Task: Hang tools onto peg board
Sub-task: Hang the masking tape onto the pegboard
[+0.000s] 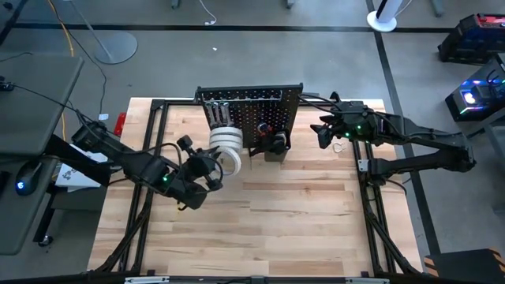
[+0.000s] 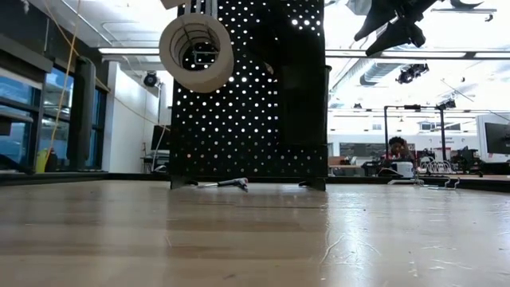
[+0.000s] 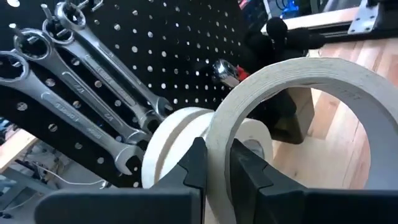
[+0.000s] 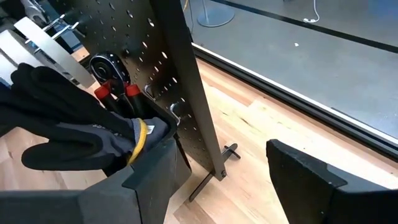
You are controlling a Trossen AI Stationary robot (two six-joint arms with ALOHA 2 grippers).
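The black peg board (image 1: 251, 117) stands upright at the table's far middle. Silver wrenches (image 3: 81, 87) hang on it, and white tape rolls (image 3: 171, 146) sit on a peg beside them. My left gripper (image 1: 219, 166) is shut on another white tape roll (image 3: 298, 87), held high just in front of the board (image 2: 197, 49). My right gripper (image 1: 323, 136) hovers open by the board's right edge (image 4: 180, 74), with nothing between its fingers. A black glove (image 4: 74, 134) and red-handled pliers (image 4: 115, 87) sit in the small bin on the board. My left gripper pinches the tape roll's wall (image 3: 219, 168) between its two fingers, one finger inside the ring (image 3: 252, 171) and one outside (image 3: 198, 168). The fingers come nearly level from the table's near left. The roll stands on edge, lifted clear of the table, its hole facing the near edge.
A small metal tool (image 2: 229, 183) lies on the table at the board's foot. A red object (image 1: 120, 123) lies at the far left. Bare wooden tabletop (image 1: 268, 229) stretches across the near half. A person (image 2: 396, 148) sits far off in the room.
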